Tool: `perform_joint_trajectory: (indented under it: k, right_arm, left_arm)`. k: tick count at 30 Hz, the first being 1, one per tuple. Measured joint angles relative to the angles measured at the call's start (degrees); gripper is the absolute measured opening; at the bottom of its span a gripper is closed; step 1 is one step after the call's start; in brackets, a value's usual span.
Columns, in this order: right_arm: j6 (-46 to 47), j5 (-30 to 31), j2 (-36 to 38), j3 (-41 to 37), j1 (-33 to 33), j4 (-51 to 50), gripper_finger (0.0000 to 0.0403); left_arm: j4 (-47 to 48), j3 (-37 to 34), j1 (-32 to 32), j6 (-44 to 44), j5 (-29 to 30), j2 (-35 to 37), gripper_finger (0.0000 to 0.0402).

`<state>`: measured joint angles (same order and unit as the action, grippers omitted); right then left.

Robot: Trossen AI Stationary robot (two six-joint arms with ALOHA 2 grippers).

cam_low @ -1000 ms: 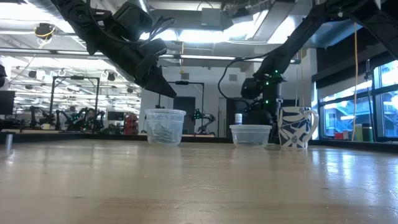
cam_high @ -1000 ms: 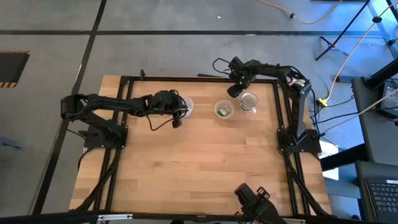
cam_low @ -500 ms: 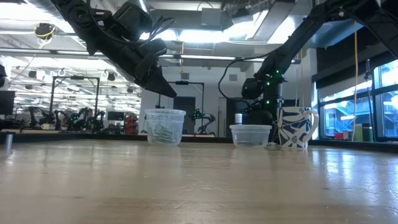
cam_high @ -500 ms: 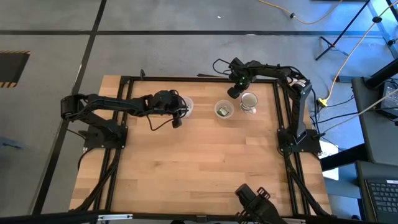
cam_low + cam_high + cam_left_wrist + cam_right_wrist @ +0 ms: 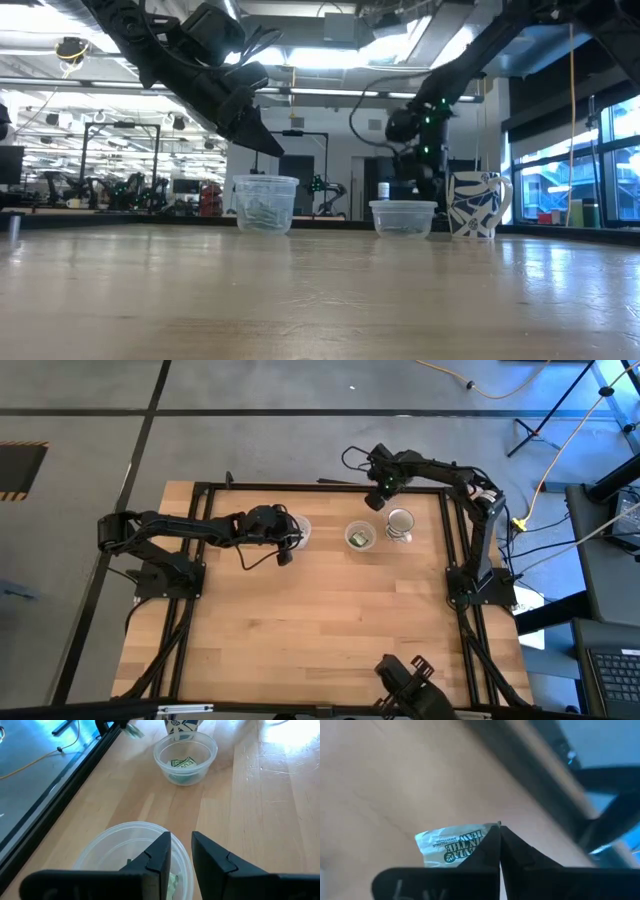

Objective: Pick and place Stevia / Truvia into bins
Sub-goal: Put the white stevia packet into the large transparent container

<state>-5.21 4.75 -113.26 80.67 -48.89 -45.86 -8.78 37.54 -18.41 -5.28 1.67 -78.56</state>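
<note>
**Right pincer closing on a sachet and lifting away**

The right pincer [image 5: 499,851] is now gripping a green-and-white sachet [image 5: 454,848] between fully closed tips, having risen from beside the mug [image 5: 400,523] toward the surface's [image 5: 330,630] far edge. It is probably carrying it to the taller cup. The left pincer [image 5: 181,851] is hovering part-open, empty, over the taller cup [image 5: 265,203].

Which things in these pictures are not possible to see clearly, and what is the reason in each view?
- Right wrist view: the sachet is partly covered by the shut jaws; its print is blurred.
- High view: the right gripper is too small to show the sachet.
- Left wrist view: the near cup is cut off by the picture edge and by the left gripper.
- Low view: the far cup has contents too faint to count.
</note>
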Motion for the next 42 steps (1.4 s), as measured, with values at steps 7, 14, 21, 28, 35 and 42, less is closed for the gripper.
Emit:
perform_joint_trajectory:
  k: [7,14,21,28,35,42]
  right_arm:
    - [0.3,1.5,5.1,4.3,2.6,-2.3,0.0002]
    - [-1.3,1.2,8.4,5.1,12.5,4.3,0.0002]
    - [-7.3,0.9,5.9,5.1,23.7,23.1,0.0002]
    - [-10.8,1.0,1.7,5.1,29.0,38.8,0.0002]
    - [-10.4,1.1,-3.6,5.2,29.6,43.7,0.0002]
    - [-11.9,1.1,-7.5,5.1,29.7,44.1,0.0002]
  left_arm:
    - [0.0,0.0,0.0,0.0,0.0,0.0,0.0072]
    - [1.6,0.0,-0.1,-3.9,0.3,5.2,0.0072]
    - [4.9,0.0,-1.4,-2.7,0.3,15.5,0.0072]
    - [9.6,0.0,-1.6,-2.8,0.2,23.0,0.0072]
    - [10.8,0.0,-1.5,-1.4,-0.2,24.8,0.0072]
    - [12.5,0.0,-1.5,-1.3,-0.2,24.7,0.0072]
